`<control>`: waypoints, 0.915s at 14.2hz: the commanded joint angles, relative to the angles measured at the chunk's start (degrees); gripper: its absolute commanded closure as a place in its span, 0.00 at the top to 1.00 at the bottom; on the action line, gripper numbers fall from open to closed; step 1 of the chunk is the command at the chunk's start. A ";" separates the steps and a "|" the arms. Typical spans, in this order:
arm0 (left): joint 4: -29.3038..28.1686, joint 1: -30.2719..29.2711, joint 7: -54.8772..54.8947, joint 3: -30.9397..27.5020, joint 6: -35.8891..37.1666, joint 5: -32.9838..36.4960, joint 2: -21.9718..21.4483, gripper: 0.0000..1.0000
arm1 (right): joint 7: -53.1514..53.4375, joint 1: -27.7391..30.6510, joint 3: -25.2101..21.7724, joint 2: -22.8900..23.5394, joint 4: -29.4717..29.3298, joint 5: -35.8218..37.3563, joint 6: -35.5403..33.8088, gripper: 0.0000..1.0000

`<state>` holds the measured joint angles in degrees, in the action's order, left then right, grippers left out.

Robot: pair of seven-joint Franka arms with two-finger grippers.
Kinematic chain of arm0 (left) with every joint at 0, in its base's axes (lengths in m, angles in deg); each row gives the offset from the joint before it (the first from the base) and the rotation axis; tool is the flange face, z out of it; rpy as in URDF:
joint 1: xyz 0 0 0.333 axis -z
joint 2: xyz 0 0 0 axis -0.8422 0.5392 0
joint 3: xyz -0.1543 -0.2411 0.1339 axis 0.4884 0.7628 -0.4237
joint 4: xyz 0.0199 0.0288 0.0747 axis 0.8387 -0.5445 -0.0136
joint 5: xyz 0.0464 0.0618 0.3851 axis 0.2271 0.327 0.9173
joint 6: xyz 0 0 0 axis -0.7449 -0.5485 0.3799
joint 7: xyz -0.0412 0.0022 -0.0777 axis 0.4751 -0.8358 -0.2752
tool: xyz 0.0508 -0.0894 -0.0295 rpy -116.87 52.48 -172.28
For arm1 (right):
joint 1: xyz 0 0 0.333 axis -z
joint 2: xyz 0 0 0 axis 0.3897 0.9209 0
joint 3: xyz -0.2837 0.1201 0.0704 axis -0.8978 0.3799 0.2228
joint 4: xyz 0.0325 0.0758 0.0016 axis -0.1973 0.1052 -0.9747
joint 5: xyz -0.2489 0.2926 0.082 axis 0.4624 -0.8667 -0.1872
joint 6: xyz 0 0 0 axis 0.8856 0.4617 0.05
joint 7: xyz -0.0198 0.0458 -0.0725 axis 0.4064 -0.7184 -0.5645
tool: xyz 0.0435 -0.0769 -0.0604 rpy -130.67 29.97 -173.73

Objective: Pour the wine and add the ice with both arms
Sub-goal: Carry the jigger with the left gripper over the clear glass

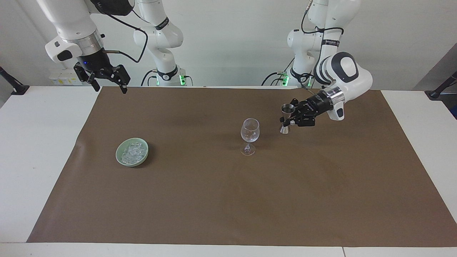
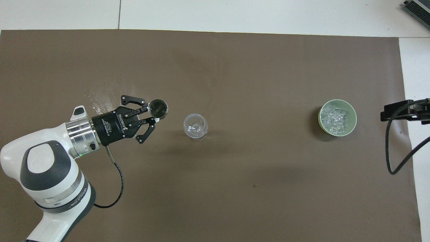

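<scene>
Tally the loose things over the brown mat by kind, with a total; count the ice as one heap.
Clear stemmed wine glass: 1
Small steel double-ended measuring cup, held in the left claw: 1
Pale green round bowl: 1
Heap of clear ice cubes in the bowl: 1
Total: 4

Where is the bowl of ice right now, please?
The bowl of ice sits on the brown mat toward the right arm's end, beside the wine glass.
</scene>
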<state>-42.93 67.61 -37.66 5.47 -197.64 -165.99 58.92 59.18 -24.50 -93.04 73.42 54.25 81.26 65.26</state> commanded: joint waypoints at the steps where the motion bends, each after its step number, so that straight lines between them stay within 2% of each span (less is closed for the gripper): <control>1: 0.69 0.75 -1.04 4.55 -9.04 -0.38 -1.02 0.00 | -1.37 0.24 0.15 -1.13 1.09 -0.10 -0.37 1.00; 4: 1.14 0.75 0.97 8.52 -15.74 0.32 -0.85 0.00 | -1.37 0.24 0.15 -1.13 1.09 -0.19 -0.37 1.00; 13: 1.14 7.25 10.64 9.06 -31.39 0.32 0.64 0.00 | -1.37 0.24 0.15 -1.13 1.09 -0.10 -0.37 1.00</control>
<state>-41.85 73.62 -29.52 15.20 -226.35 -165.73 59.45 59.18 -24.50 -93.04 73.42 54.25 81.26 65.26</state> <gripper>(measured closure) 0.789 0.000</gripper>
